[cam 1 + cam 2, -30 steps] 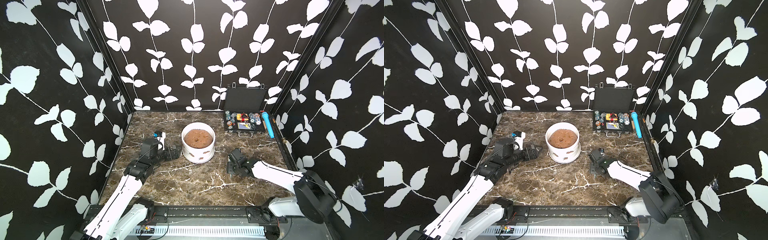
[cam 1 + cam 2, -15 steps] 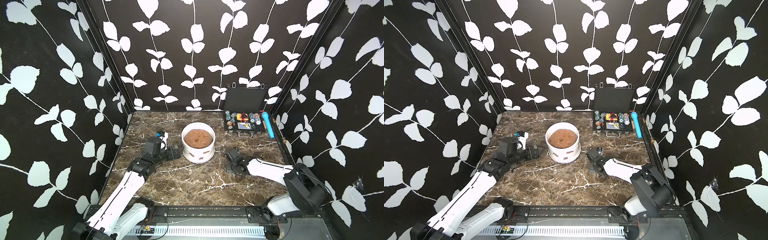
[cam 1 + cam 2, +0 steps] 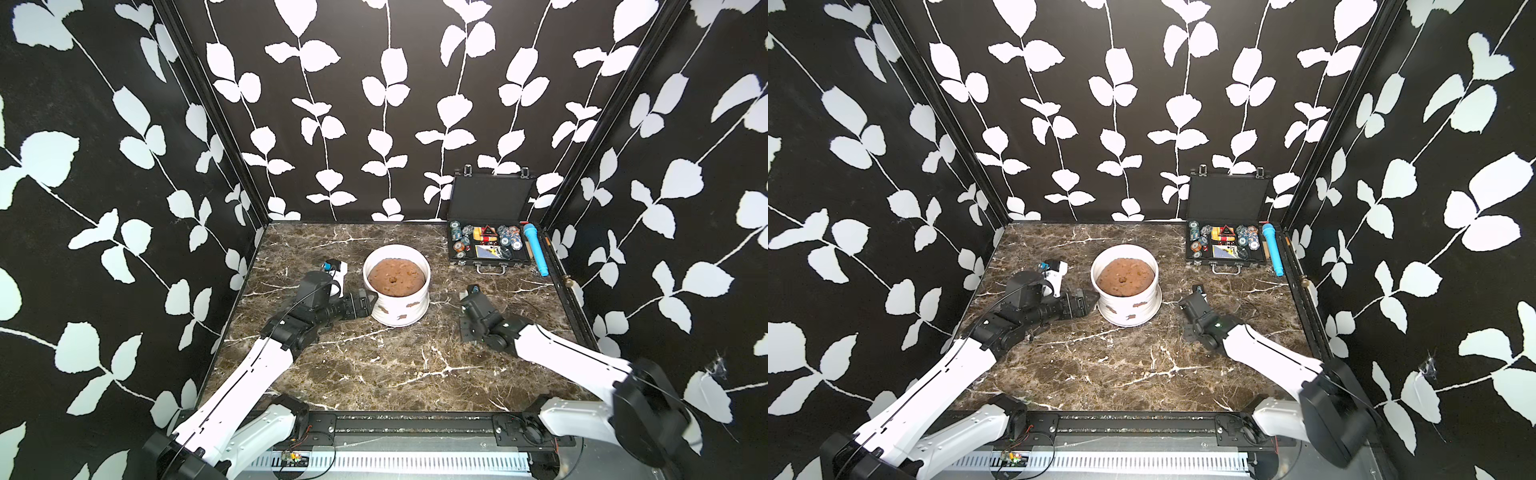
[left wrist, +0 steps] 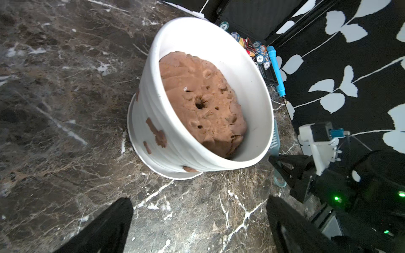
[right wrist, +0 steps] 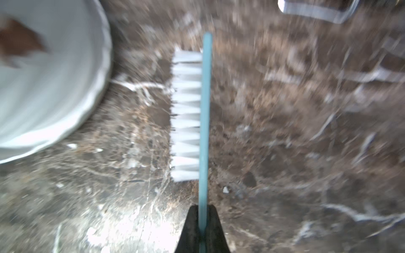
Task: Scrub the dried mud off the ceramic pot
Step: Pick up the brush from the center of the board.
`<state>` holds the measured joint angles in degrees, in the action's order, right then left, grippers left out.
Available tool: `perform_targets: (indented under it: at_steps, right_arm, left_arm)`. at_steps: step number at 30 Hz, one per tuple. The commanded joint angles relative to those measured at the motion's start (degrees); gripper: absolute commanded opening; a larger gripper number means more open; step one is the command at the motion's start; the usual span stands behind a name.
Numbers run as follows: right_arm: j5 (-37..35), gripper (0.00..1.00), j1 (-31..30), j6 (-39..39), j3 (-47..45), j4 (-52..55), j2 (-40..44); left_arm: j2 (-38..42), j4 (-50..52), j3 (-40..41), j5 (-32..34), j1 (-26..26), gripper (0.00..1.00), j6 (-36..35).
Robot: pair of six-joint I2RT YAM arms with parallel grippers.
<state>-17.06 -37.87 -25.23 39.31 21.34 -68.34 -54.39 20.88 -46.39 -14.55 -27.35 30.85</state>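
Observation:
The ceramic pot [image 3: 399, 312] [image 3: 1126, 312] is white, ribbed and stands mid-table, filled with a brown soil mound [image 3: 397, 277]. Dried mud [image 3: 412, 304] [image 3: 1139, 304] [image 4: 157, 133] shows as reddish-brown blotches on its outer wall. My left gripper [image 3: 366, 303] [image 3: 1090, 301] [image 4: 199, 200] is open at the pot's left side, with only bare table between its fingers. My right gripper [image 3: 471, 297] [image 3: 1196, 295] [image 5: 202, 208] is to the right of the pot, shut on the thin teal handle of a brush [image 5: 205, 109] [image 4: 275, 140]. The white bristles [image 5: 186, 114] face the pot [image 5: 54, 76] without touching it.
An open black case of chips [image 3: 490, 245] [image 3: 1227, 245] sits at the back right, with a blue cylinder [image 3: 536, 249] beside it along the right wall. Black leaf-patterned walls enclose the marble table [image 3: 374, 365] on three sides.
My right gripper has closed on the brush handle. My left gripper has moved right, up to the pot's left side, and stayed open.

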Motion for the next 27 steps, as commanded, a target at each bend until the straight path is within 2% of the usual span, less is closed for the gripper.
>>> perform_targets:
  at_steps: [1,6,12,15,19,23,25,27]
  right_arm:
    - [-2.2,0.00,-0.4,17.5,2.0,0.0,6.3]
    - [0.7,0.00,-0.3,35.1,4.3,-3.3,11.3]
    - [6.1,0.00,-1.8,52.5,6.4,-9.1,14.2]
    - [9.8,0.00,-2.5,58.8,7.2,-11.8,14.8]
    - [15.8,0.00,-3.4,64.9,9.0,-13.0,13.9]
    - [18.6,0.00,-4.1,70.3,12.0,-10.3,12.1]
    - [19.6,0.00,-4.2,71.3,12.9,-10.0,12.0]
    - [19.9,0.00,-4.3,71.9,12.9,-10.3,12.2]
  left_arm:
    - [0.5,-2.7,-5.5,-2.2,-1.6,0.99,-8.0]
    - [-0.6,5.9,-15.7,-3.2,-2.6,0.98,-33.6]
    - [-7.2,18.6,-28.2,-10.0,-2.7,0.98,-62.3]
    - [-13.3,24.1,-35.2,-12.4,-2.7,0.99,-67.7]
    - [-19.1,22.3,-38.8,-15.8,-4.8,0.92,-69.9]
    - [-19.3,17.8,-35.9,-9.6,-11.0,0.93,-79.6]
    - [-19.3,16.5,-34.4,-5.6,-12.4,0.93,-82.7]
    - [-18.1,13.9,-31.4,-4.6,-14.1,0.92,-85.1]
